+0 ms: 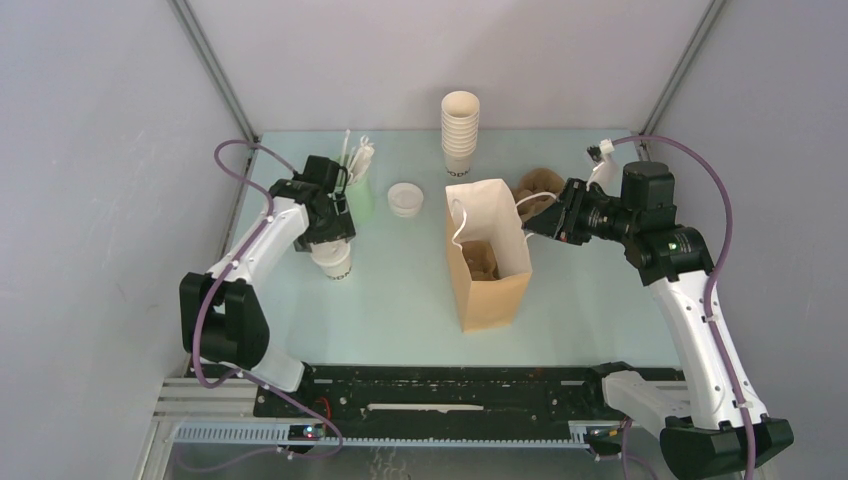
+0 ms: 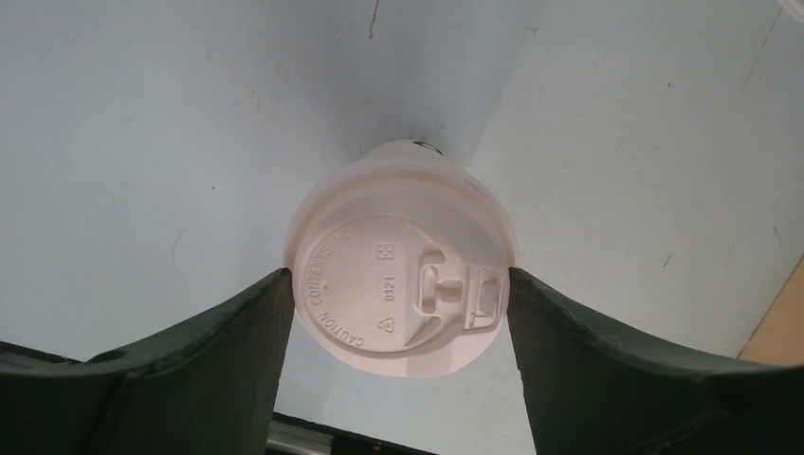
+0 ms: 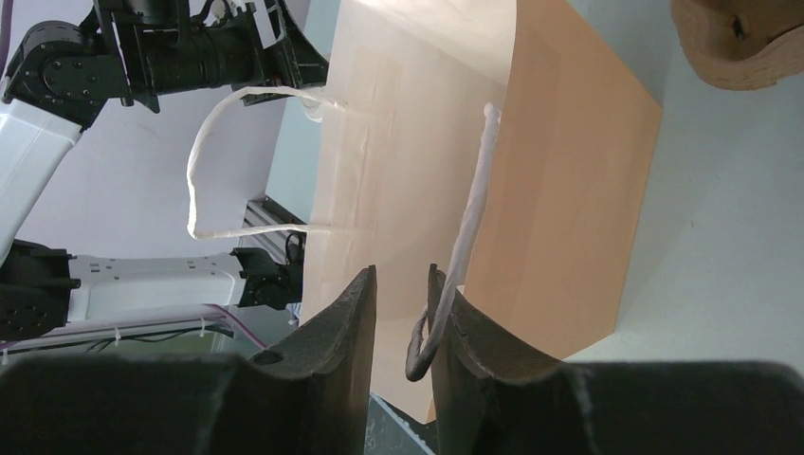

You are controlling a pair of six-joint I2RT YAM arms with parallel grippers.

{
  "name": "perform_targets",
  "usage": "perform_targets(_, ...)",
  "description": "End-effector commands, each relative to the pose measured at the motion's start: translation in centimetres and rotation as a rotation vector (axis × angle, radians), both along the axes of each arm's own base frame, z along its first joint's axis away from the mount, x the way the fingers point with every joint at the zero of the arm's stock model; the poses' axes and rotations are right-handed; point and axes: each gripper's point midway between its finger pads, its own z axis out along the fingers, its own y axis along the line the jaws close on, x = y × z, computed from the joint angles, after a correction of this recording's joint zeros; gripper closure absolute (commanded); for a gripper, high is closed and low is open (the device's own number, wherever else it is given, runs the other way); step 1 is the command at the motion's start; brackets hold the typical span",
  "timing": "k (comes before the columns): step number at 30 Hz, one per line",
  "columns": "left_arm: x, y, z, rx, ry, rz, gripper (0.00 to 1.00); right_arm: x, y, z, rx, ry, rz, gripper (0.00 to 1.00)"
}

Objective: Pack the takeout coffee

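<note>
Nearest of all, the left jaws stand wide around the takeout coffee. One dark fingertip meets each side of the lid's rim, so I read that as jaws about to close on the cup from above rather than a hold already. The cup itself stands upright on the counter, toward its left edge and well apart from the paper bag at the counter's middle; it looks not yet lifted. Across the way the right jaws are parted only a little. The bag's white cord handle runs down into the gap and rests against one finger, not pinched as far as I can see. My guess is that the right arm is there to steady the bag and keep its mouth open for the cup. Something brown sits in the bag's bottom. By the far edge stands a stack of lidless cups, and nearer the left are a mint-green cup with straws and a loose lid, none of them between cup and bag.
</note>
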Motion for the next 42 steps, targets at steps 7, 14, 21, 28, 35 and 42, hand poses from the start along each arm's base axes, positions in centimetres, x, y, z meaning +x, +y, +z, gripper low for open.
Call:
perform_targets(7,-0.4,0.4,-0.4,0.016,0.005,-0.012,0.27,0.3,0.0,2.0,0.016,-0.064,0.001,0.6)
perform_targets(14,-0.9,0.3,1.2,-0.007,-0.032,-0.012,0.32,0.6,-0.3,2.6,0.028,-0.066,-0.021,0.47)
perform_targets(21,-1.9,0.1,2.6,-0.033,-0.066,-0.017,0.34,0.8,-0.7,2.5,0.017,-0.057,-0.048,0.46)
perform_targets(28,-3.0,-0.7,4.0,-0.059,-0.088,-0.046,0.37,0.9,-0.8,2.6,0.024,-0.05,-0.062,0.5)
perform_targets(35,-4.8,-2.4,7.3,-0.102,-0.141,-0.089,0.4,1.3,-0.8,3.0,0.03,-0.061,-0.077,0.53)
perform_targets(42,-7.0,-4.3,11.7,-0.158,-0.218,-0.163,0.41,1.2,-0.8,3.2,0.028,-0.068,-0.073,0.58)
